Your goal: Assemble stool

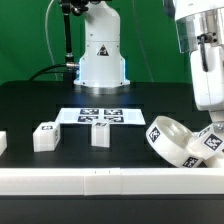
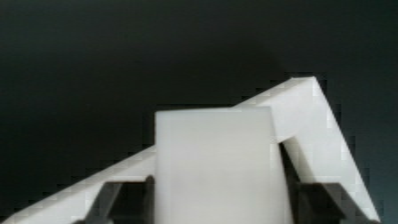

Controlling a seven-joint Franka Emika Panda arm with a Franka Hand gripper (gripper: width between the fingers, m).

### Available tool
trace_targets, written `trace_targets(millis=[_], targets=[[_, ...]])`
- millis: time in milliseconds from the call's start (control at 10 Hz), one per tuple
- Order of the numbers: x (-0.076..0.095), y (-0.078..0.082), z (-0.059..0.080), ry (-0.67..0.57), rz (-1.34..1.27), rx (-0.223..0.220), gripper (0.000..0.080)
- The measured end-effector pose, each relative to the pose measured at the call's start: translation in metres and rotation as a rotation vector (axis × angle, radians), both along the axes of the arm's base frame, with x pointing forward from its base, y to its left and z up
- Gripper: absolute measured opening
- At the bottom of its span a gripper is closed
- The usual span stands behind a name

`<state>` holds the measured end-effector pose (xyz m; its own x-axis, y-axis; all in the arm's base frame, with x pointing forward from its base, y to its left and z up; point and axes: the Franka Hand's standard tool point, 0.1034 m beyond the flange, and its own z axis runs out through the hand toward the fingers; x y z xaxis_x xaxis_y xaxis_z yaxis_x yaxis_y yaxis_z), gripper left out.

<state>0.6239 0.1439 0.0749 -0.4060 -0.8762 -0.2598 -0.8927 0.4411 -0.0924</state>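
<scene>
The round white seat disc stands tilted on its edge at the exterior view's right, tags on its rim. My gripper comes down from the upper right, right beside the disc. In the wrist view my gripper is shut on a chunky white leg; a dark finger shows on each side of it. A slanted white surface lies behind the leg; I cannot tell which part it is. Two loose legs stand on the black table, and another white part is cut off at the left edge.
The marker board lies flat in the middle behind the legs. The long white border rail runs along the table's front edge. The robot's white base stands at the back.
</scene>
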Motion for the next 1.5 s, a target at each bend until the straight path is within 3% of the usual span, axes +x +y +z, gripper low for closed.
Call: trace_targets(millis=[100, 200, 300, 500, 800, 900, 1200, 1300, 1500], targets=[[0.001, 0.000, 0.002, -0.007, 0.030, -0.005, 0.0419], [0.004, -0.002, 0.010, -0.028, 0.070, -0.011, 0.0585], [0.008, -0.004, 0.021, -0.049, 0.104, -0.016, 0.0631], [0.015, -0.012, 0.042, -0.115, 0.129, -0.009, 0.0646], [0.013, -0.011, 0.039, -0.113, 0.132, -0.007, 0.0648], [0.013, -0.014, 0.040, -0.122, 0.217, -0.030, 0.0648], [0.018, -0.049, 0.053, -0.211, 0.574, -0.137, 0.0648], [0.020, -0.056, 0.057, -0.214, 0.571, -0.137, 0.0648], [0.019, -0.054, 0.055, -0.214, 0.576, -0.138, 0.0648]])
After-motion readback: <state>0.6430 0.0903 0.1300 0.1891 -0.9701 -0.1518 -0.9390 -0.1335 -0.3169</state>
